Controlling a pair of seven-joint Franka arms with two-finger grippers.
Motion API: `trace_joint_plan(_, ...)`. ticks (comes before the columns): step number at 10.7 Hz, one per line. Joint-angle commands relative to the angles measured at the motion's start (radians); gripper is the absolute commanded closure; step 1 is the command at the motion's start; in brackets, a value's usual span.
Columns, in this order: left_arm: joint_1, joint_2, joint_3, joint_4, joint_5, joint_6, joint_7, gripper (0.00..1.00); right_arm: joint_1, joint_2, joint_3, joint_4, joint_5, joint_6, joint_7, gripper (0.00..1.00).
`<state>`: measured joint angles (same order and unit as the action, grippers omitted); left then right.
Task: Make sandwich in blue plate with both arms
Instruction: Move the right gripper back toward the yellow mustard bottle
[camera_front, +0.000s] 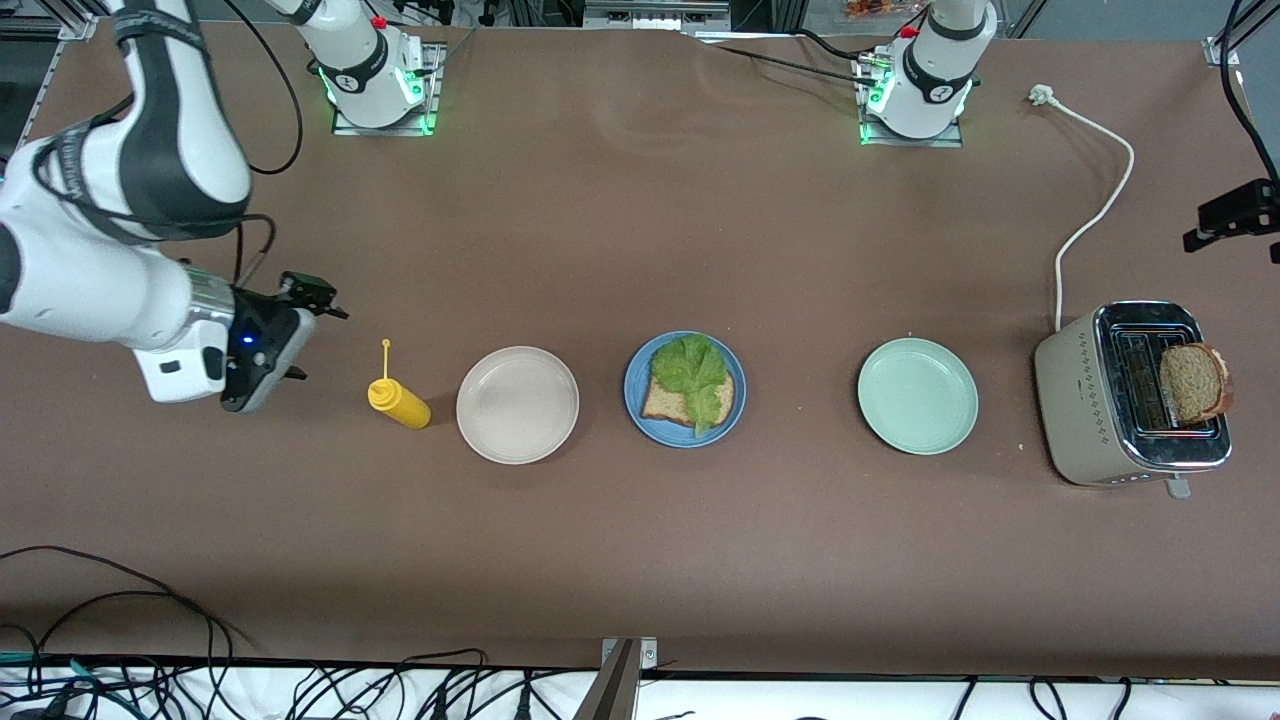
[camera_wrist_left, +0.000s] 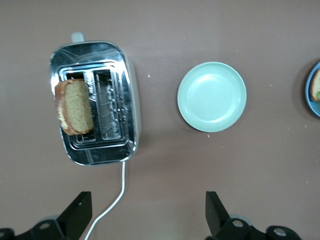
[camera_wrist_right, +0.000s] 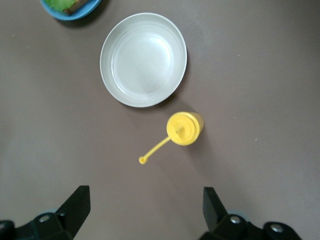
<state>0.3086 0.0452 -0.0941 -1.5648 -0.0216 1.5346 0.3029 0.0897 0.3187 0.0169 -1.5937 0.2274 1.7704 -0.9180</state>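
Observation:
The blue plate (camera_front: 690, 438) lies mid-table and holds one slice of brown bread (camera_front: 665, 403) with a green lettuce leaf (camera_front: 692, 368) on top. A second bread slice (camera_front: 1192, 382) (camera_wrist_left: 75, 107) stands in the toaster (camera_front: 1075, 400) (camera_wrist_left: 127, 100) at the left arm's end of the table. My left gripper (camera_wrist_left: 148, 202) hangs open and empty above the toaster's white cord (camera_wrist_left: 112, 205). Also open and empty, my right gripper (camera_front: 292, 345) (camera_wrist_right: 145, 202) hovers over bare table beside the yellow squeeze bottle (camera_front: 400, 402) (camera_wrist_right: 184, 128).
A beige-white plate (camera_front: 517, 404) (camera_wrist_right: 143, 59) lies between the bottle and the blue plate. A pale mint-green plate (camera_front: 917, 396) (camera_wrist_left: 212, 96) lies between the blue plate and the toaster. The cord (camera_front: 1095, 200) runs from the toaster toward the left arm's base.

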Motion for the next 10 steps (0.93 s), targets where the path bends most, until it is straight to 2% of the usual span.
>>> trace_joint_plan(1,0.015,0.025,-0.013,0.012,0.000,0.025,0.005,0.00,-0.108,-0.003,0.009,-0.038,0.076,-0.028,-0.258,0.00)
trace_joint_plan(3,0.009,0.025,-0.022,0.014,-0.001,0.024,0.005,0.00,-0.160,0.045,-0.005,-0.037,0.139,-0.028,-0.416,0.00)
trace_joint_plan(4,0.003,0.025,-0.045,0.014,-0.001,0.022,0.004,0.00,-0.166,0.071,-0.032,-0.034,0.174,-0.028,-0.485,0.00)
trace_joint_plan(6,0.003,0.019,-0.111,0.012,0.035,0.016,-0.005,0.00,-0.214,0.136,-0.043,-0.029,0.258,-0.028,-0.666,0.00)
trace_joint_plan(8,0.003,0.006,-0.206,0.012,0.110,0.009,-0.024,0.00,-0.238,0.225,-0.063,-0.029,0.410,-0.029,-0.865,0.00)
trace_joint_plan(10,0.004,-0.008,-0.233,0.012,0.108,-0.013,-0.077,0.00,-0.245,0.285,-0.071,-0.026,0.483,-0.028,-0.962,0.00)
